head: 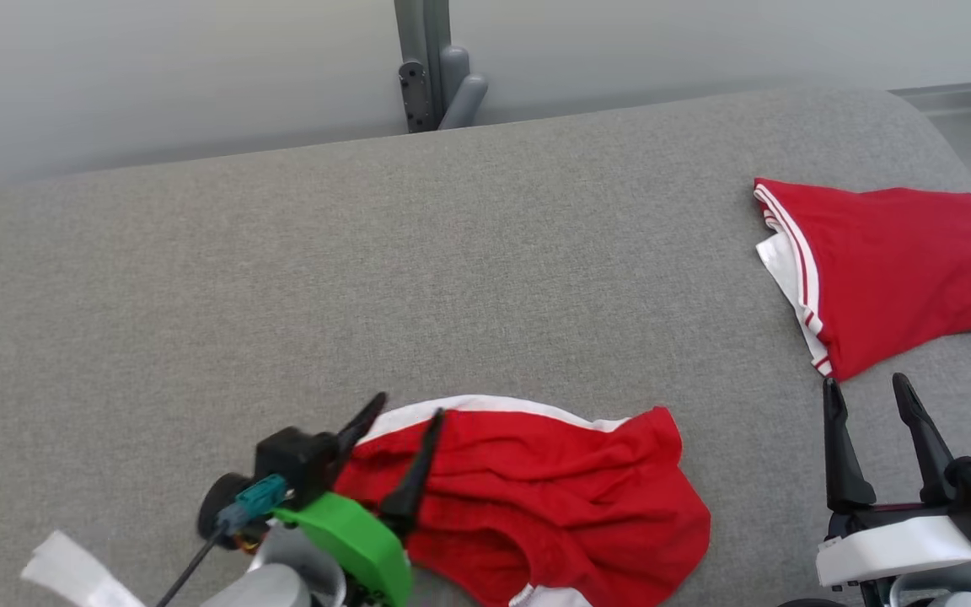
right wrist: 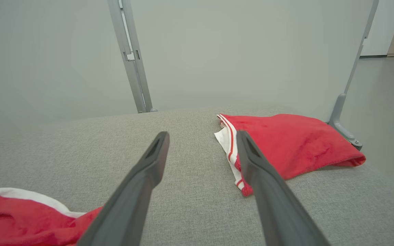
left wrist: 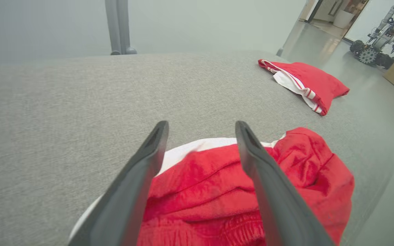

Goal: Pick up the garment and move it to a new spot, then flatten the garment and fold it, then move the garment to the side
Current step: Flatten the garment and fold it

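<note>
Garment [head: 536, 480], red and crumpled, lies at the head view's lower middle on the worktop [head: 367, 278]; left gripper [head: 409, 405] and right gripper [head: 863, 382] both have fingers spread, empty. Left wrist view: bunched folds, so one pinch may catch several layers. Right wrist view: folded piece [right wrist: 292, 143] is near, and a sweep could drag it.
</note>
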Tool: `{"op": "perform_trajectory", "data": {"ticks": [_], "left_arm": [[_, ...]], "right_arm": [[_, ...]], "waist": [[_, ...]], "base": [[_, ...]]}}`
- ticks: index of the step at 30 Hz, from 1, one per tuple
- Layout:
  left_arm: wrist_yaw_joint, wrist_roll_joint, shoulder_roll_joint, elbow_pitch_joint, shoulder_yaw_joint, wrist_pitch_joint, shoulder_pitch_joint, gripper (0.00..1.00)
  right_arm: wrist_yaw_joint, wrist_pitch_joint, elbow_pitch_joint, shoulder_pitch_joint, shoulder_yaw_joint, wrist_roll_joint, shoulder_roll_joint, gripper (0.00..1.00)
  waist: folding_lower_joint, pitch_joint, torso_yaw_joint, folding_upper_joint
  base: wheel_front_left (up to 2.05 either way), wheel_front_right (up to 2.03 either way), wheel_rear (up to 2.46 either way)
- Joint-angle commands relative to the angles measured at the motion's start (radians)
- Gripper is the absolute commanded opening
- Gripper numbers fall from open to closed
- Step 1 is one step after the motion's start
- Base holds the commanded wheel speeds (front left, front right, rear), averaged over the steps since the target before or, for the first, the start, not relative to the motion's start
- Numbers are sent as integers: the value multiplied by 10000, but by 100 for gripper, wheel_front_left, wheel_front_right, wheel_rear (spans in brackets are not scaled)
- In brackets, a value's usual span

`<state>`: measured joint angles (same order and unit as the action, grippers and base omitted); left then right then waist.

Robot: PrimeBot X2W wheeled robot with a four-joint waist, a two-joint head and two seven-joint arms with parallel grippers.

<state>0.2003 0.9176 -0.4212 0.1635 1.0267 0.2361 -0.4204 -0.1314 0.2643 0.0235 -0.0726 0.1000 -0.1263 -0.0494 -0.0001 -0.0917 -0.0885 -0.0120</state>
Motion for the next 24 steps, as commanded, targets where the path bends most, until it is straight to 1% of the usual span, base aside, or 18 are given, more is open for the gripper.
{"op": "perform_trajectory", "data": {"ticks": [1,5,8,10,13,16,18,24], "left_arm": [[272,-175,-219,-98,-176,93,309,100],[1230,-276,-886,-428,-965,259,1357,100],[1599,-218,-1205,-526,-1525,292,2255,100],[1779,-402,-1309,-673,-2016,291,2780,100],[1709,-688,-1244,-840,-2697,291,3623,100],[1477,-1158,-1090,-768,-3421,287,4262,100],[1262,-1644,-1012,-652,-3834,288,4585,100],[538,-2494,-415,-379,-4956,288,5262,100]], "right_arm": [[15,-4,-66,-150,68,41,-29,100],[15,-4,-122,-360,230,1,-77,100],[15,-4,-70,-503,326,-74,-109,100],[15,-4,-89,-615,385,-126,-127,100],[15,-4,-174,-826,566,-153,-116,100],[15,-4,-152,-1030,650,-30,-109,100],[15,-4,-93,-1089,646,68,-115,100],[15,-4,316,-1109,401,249,-128,100]], "waist": [[1,314,298,120],[1,612,491,120],[1,836,665,120],[1,940,794,120],[1,1072,1015,120],[1,1190,1193,120],[1,1240,1254,120],[1,1398,1395,120]], "base": [[0,0,0],[0,0,0],[0,0,0],[0,0,0],[0,0,0],[0,0,0],[0,0,0],[0,0,0]]}}
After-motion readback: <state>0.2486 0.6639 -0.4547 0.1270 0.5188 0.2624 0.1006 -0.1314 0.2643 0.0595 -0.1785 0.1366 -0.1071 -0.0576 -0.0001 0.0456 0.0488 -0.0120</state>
